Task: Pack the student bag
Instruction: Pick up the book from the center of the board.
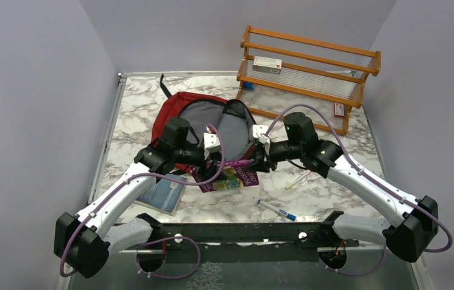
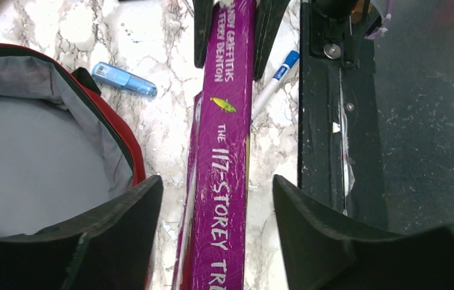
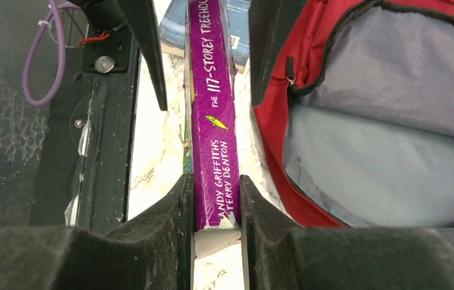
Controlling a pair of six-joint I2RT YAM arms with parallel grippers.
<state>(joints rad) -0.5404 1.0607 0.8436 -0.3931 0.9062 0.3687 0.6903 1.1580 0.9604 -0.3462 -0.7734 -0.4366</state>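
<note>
**Mia:** Which step is the robot on?

**Tom:** It looks like the step for the purple book (image 3: 211, 109). The right gripper (image 3: 215, 181) is pinching one end of it. Both fingers press tight on its sides, and the spine faces up.

**Mia:** And the other one?

**Tom:** The left gripper (image 2: 214, 181) is spread wide. Its fingers sit on each side of the book's other end, but they do not touch it.

**Mia:** Where is the student bag (image 1: 179, 109)?

**Tom:** It lies on the table (image 1: 140, 115), just behind the two grippers, on the side away from the arm bases. Its top is unzipped and the grey inside shows. Its red edge is just beside the book, close to both grippers.

**Mia:** So what comes next?

**Tom:** The book probably has to go over that red edge and down into the grey part. The robot would need to tip the book so it fits the opening and does not catch on the rim. The left gripper could close to help carry.

**Mia:** Is the packing nearly done?

**Tom:** It does not look like it. A pen (image 1: 278, 211) and a blue book (image 1: 163, 194) lie on the table too
</note>
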